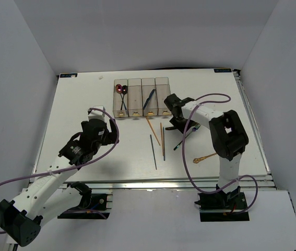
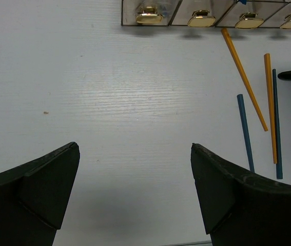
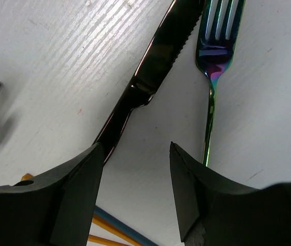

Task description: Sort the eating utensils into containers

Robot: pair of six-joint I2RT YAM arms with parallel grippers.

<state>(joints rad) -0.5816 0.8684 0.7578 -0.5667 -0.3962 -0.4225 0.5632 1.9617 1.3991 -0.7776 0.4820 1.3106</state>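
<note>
- Hovering over the bare table (image 2: 109, 77) in front of the bins' left end, the left pincer (image 2: 135, 148) is spread wide and empty, apparently keeping clear while its partner works.
- Two spoons (image 1: 120, 90) lie in the leftmost of the four bins (image 1: 135, 99) and a blue knife (image 1: 149, 97) lies in the third, which suggests one kind of utensil per bin.
- Gold chopsticks (image 1: 153, 131) and blue chopsticks (image 1: 153, 151) lie loose just in front of the bins, not yet sorted.
- In front of the bins' right end, the right pincer (image 3: 135, 146) hangs low with its jaws apart, gripping nothing. One finger is at the handle of a black knife (image 3: 155, 66), likely the next pick. A rainbow fork (image 3: 210, 102) lies just beside it.
- A gold piece (image 1: 205, 157) lies farthest from the bins.
</note>
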